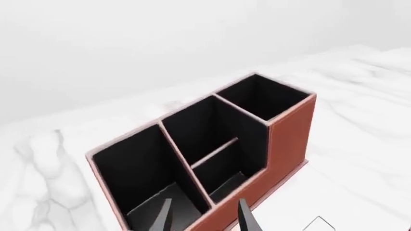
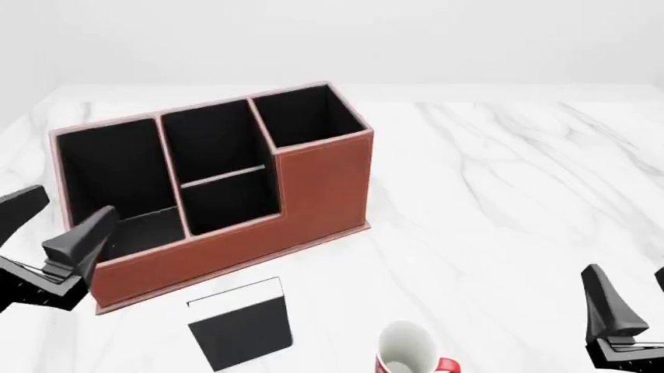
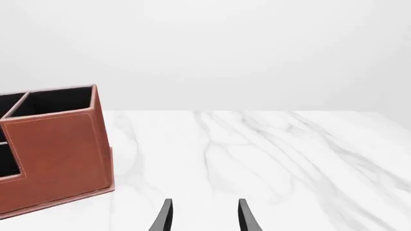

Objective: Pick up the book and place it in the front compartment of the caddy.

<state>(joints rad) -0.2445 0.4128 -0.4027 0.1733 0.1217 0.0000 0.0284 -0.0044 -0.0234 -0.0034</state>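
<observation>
Left gripper point(image 2: 64, 225) sits at the near left, raised off the tabletop, its two dark fingers spread apart with nothing between them; in the left wrist view the gripper point(image 1: 204, 215) shows both fingertips parted and empty. Right gripper point(image 2: 633, 299) is at the near right edge, low and mostly cut off by the frame, one dark finger pointing up. In the right wrist view the gripper point(image 3: 204, 215) has its fingertips apart, holding nothing.

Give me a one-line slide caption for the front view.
Black book stands upright in front of the brown four-compartment caddy, mug beside it; both grippers open, holding nothing.
</observation>
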